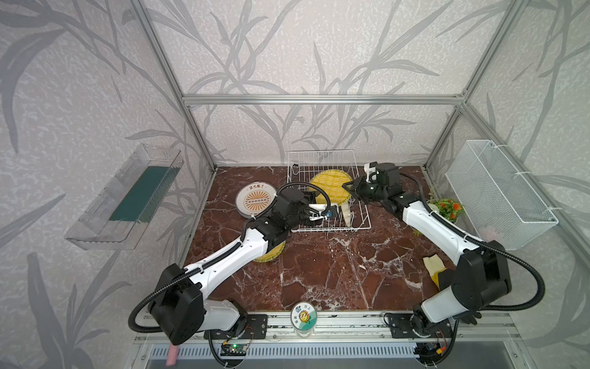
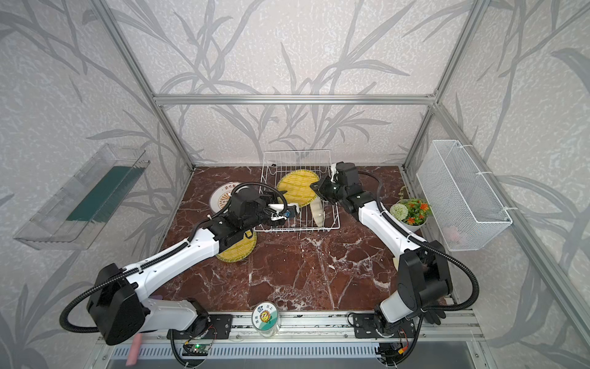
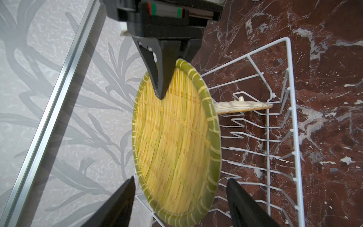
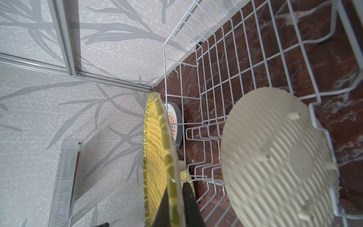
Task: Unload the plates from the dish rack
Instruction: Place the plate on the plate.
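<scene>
Fingers: right fingers (image 3: pixel 163 78) pinched shut on the rim of the held woven plate (image 3: pixel 172 141), upright over the dish rack (image 3: pixel 292 118); left fingers (image 3: pixel 121 202) spread wide either side of its opposite edge, not gripping it. Risky, probably: only a small bite on the rim, so could pivot or slip, drop onto the wires, or knock the pale ribbed plate (image 4: pixel 275 157) standing among the prongs.

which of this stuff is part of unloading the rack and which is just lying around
Job: dish rack; woven plate in the right gripper; pale ribbed plate standing in the rack; sunburst plates and a second woven plate, flat on the table.
Lying about: flower pot; mesh basket; clear wall tray; sunflower-lid jar.
</scene>
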`<state>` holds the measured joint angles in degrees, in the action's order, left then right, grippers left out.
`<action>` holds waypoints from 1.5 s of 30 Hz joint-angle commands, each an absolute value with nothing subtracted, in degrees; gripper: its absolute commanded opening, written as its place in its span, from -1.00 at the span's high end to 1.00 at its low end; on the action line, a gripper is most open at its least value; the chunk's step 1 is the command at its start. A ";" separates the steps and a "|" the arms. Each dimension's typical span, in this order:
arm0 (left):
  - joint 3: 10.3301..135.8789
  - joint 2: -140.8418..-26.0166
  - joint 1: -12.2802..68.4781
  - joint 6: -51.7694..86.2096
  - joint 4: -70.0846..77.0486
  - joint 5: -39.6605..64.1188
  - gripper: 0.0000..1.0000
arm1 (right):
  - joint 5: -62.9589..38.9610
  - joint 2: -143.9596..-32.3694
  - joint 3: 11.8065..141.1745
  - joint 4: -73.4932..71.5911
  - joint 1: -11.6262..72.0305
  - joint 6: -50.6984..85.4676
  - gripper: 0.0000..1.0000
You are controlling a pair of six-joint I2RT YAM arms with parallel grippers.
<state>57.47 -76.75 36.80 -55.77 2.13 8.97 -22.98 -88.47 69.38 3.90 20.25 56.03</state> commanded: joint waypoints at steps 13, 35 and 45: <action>64.99 -77.50 19.13 2.93 5.22 37.12 -0.80 | -23.81 -77.07 62.46 -7.89 14.96 34.46 1.00; 77.89 -91.63 17.49 10.53 -6.16 57.54 -0.56 | -38.36 -74.82 55.20 -23.16 15.51 25.01 1.00; 79.41 -93.45 19.03 7.97 -9.21 59.76 -0.26 | -39.52 -76.77 55.17 -25.79 16.17 26.63 1.00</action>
<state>77.78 -92.92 18.48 9.32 -7.44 57.63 -37.82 -76.23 54.87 -20.86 15.77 25.89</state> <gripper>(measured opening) 0.638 0.096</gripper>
